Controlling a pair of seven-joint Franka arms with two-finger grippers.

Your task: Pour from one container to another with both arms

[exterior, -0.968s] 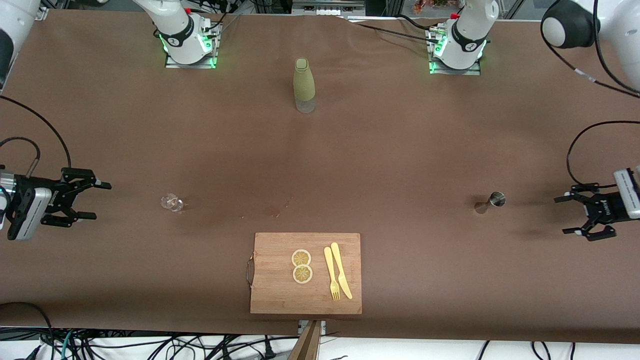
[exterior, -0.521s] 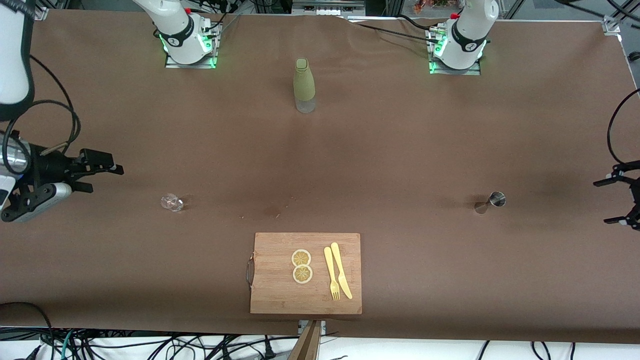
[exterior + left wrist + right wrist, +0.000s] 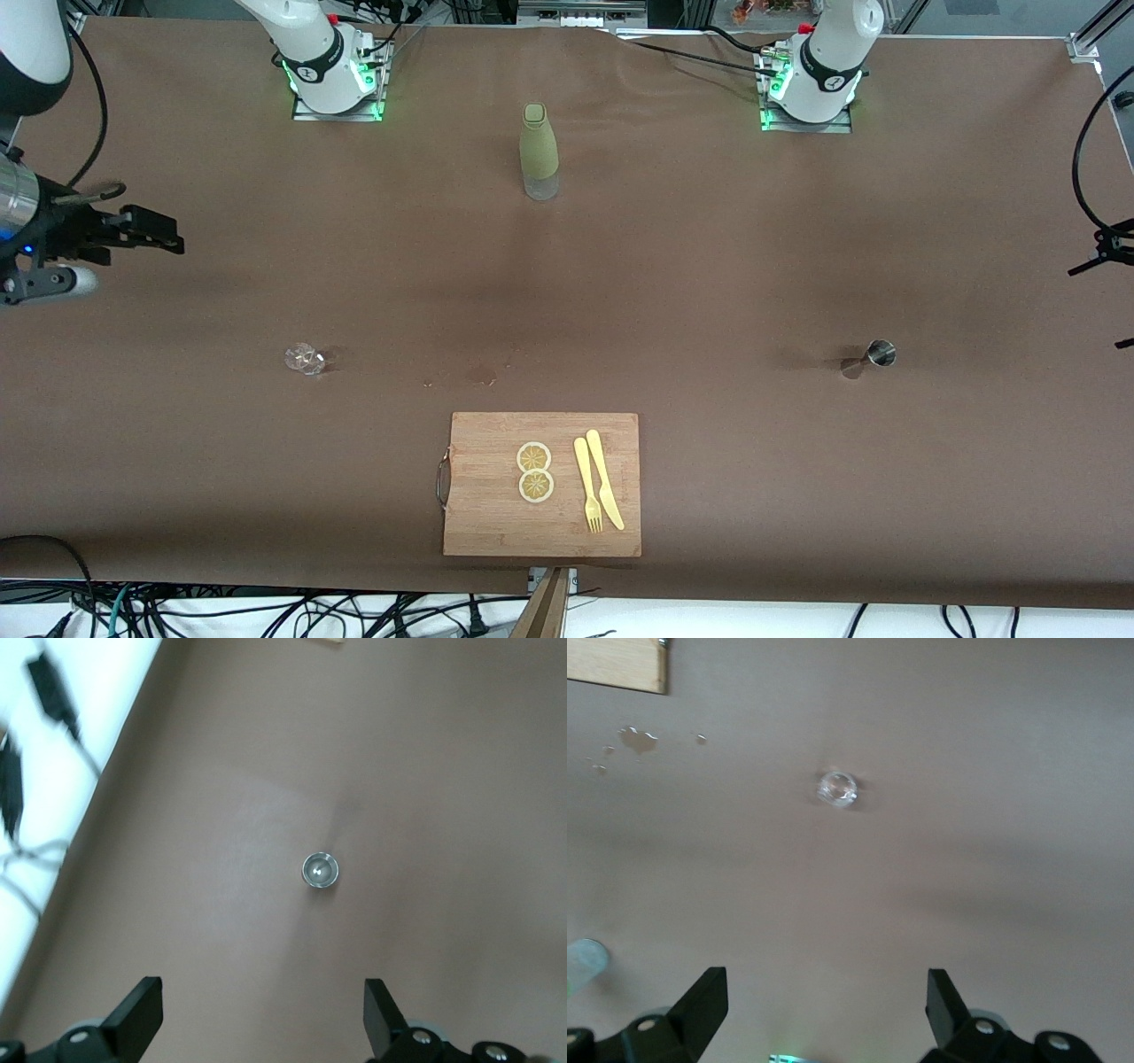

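A small clear glass stands on the brown table toward the right arm's end; it also shows in the right wrist view as the glass. A small metal jigger stands toward the left arm's end, and the left wrist view looks down into the jigger. My right gripper hangs open and empty over the table's end, apart from the glass, as the right gripper shows. My left gripper is half out of view at the other end, open and empty, high over the jigger in the left gripper view.
A green bottle stands between the two bases. A wooden cutting board near the front edge carries two lemon slices, a yellow fork and knife. A small wet spill lies just past the board.
Both grippers have risen and drawn back toward the table's ends and the bases' side. The left one has slid mostly out of the front view. Nothing on the table moved.
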